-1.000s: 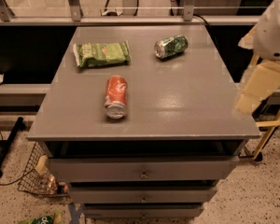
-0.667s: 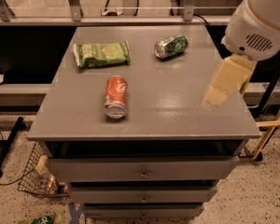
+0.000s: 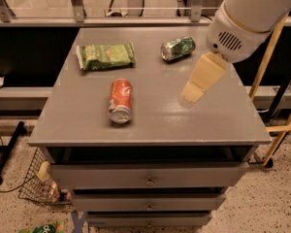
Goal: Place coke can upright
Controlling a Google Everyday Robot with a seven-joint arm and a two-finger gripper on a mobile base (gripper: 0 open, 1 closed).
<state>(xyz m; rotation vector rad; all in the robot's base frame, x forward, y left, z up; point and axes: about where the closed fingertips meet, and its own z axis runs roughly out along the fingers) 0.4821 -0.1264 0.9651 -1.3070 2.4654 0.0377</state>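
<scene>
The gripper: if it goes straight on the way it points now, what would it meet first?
The gripper, over the right part of the cabinet top, points down, slanting toward the lying coke can. It would probably meet the bare top first, short of the can, though depth is unclear.

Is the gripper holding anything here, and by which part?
Nothing: the gripper hangs above the tabletop, apart from the coke can lying on its side.

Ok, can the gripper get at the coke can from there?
Probably yes. The gripper hangs above the cabinet top, and only bare surface separates it from the coke can, lying on its side. The green can and snack bag sit farther back.
</scene>
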